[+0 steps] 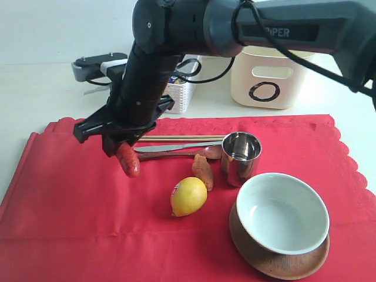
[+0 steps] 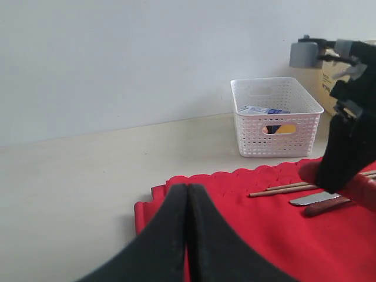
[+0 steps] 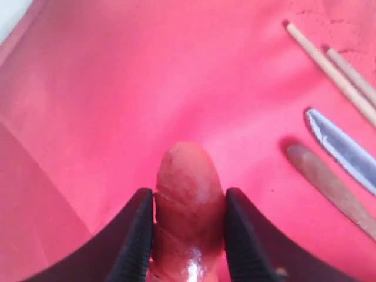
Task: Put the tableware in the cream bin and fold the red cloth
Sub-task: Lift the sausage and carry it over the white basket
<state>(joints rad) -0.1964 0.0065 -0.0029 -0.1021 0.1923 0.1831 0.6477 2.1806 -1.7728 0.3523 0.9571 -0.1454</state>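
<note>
**Pale tabletop, red cloth laid out, sausage in the right jaws**

Cream-coloured tabletop (image 1: 41,94) is running back to a white wall, and the red cloth (image 1: 76,200) is lying flat and unfolded across it, carrying nearly everything.

The steel cup (image 1: 241,157) is standing upright mid-cloth, so everything is being placed from there. The chopsticks (image 1: 182,138), knife (image 1: 176,146) and dark wooden spoon (image 1: 194,154) are lying side by side on the exterior view's left of the cup, the spoon's bowl end just beside it. The lemon (image 1: 188,197) is sitting nearer the camera than the cup. The pale bowl (image 1: 282,214) is resting on the wooden plate (image 1: 276,261), near the cup on the camera side. Behind the cup, off the cloth, the cream bin (image 1: 270,76) is standing, with the white perforated basket (image 2: 276,117) further left.

The right gripper (image 3: 189,202) is reaching well left of the cup, its two jaws pinching a reddish sausage (image 1: 129,163) that is pointing down at the cloth; whether its tip is touching, I cannot tell. The left gripper (image 2: 187,194) is hanging at the cloth's edge, fingers pressed together, holding nothing.
</note>
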